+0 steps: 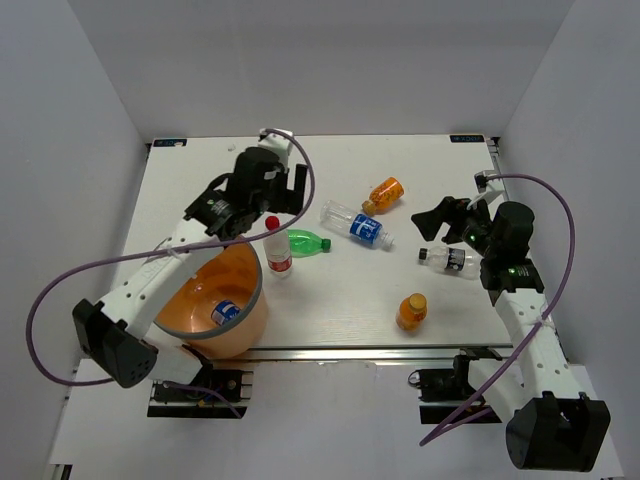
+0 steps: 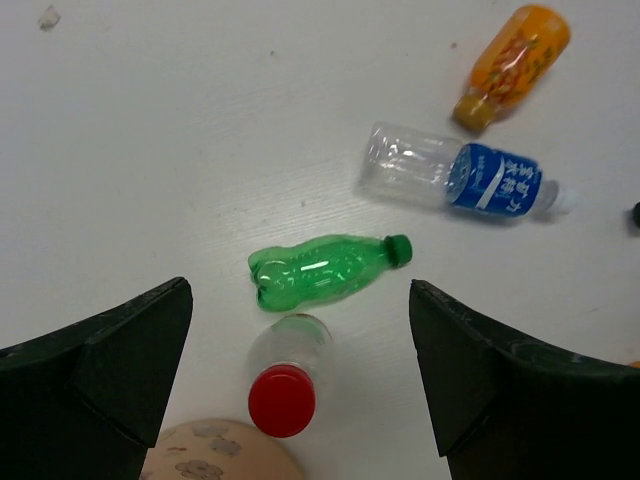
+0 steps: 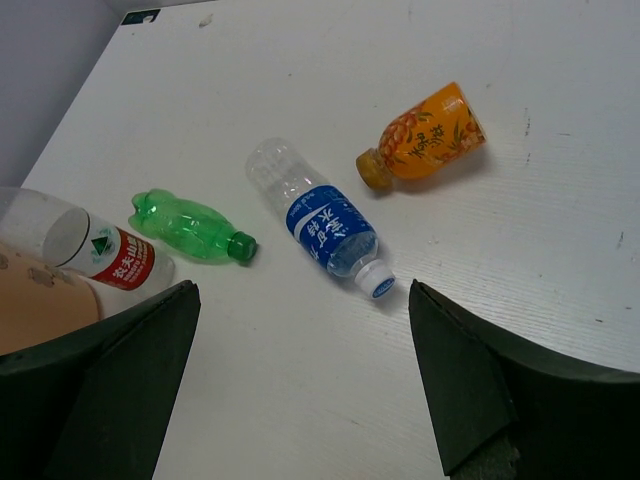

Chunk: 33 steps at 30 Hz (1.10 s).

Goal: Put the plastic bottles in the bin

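My left gripper (image 1: 285,193) hung wide open and empty. The red-capped bottle (image 2: 283,400) stood upright below its fingers. Just ahead, the green bottle (image 2: 325,268) lay across the gap, its cap toward the right of the wrist view. The bin (image 1: 262,285) sat behind that gripper with a blue-labelled bottle (image 1: 225,312) inside. My right gripper (image 3: 302,290) was spread wide too, holding nothing. Ahead of it the clear blue-label bottle (image 3: 320,225) lay lengthwise, cap nearest me. Beyond that, an orange bottle (image 3: 425,140) pointed its cap left.
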Available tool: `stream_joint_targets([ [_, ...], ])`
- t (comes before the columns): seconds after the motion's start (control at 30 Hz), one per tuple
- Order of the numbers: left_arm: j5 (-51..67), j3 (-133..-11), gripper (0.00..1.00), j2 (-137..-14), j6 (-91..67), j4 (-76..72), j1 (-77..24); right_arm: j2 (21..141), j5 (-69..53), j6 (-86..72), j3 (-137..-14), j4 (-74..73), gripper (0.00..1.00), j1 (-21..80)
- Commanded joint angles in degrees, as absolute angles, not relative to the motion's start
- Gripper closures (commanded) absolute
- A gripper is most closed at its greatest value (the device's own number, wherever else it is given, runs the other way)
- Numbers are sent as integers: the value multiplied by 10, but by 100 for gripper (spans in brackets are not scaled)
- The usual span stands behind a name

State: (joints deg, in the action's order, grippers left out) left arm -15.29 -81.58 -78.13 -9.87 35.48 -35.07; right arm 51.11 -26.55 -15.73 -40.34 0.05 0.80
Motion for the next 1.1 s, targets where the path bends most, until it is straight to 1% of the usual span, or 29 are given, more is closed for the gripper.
stream_joint_targets([
  [0.0, -263, -843, 2, -812, -96, 412, -380, 512, -258, -142, -432, 10, 11, 6],
  [0.13, -283, -843, 2, -830, -110, 430, -400, 516, -258, -138, -430, 15, 11, 7],
  [0.17, -305, -844, 2, -836, -117, 437, -403, 518, -255, -137, -429, 15, 11, 7],
  [0.3, -337, -839, 2, -826, -144, 456, -406, 524, -250, -135, -428, 17, 11, 7],
  [0.57, -300, -817, 2, -812, -167, 455, -417, 536, -255, -134, -432, 11, 11, 6],
  [0.77, -342, -817, 13, -847, -205, 496, -428, 534, -256, -135, -429, 13, 11, 6],
  [0.87, -349, -811, 14, -858, -221, 503, -429, 534, -257, -136, -427, 14, 11, 7],
  [0.93, -357, -807, 16, -864, -230, 506, -430, 535, -258, -138, -428, 14, 11, 7],
  [1.0, -361, -808, 20, -874, -232, 509, -430, 536, -264, -137, -428, 14, 11, 7],
  [1.03, -362, -809, 24, -875, -232, 508, -430, 537, -265, -137, -428, 14, 11, 7],
  [1.07, -363, -810, 25, -878, -234, 510, -429, 537, -265, -138, -427, 13, 11, 6],
])
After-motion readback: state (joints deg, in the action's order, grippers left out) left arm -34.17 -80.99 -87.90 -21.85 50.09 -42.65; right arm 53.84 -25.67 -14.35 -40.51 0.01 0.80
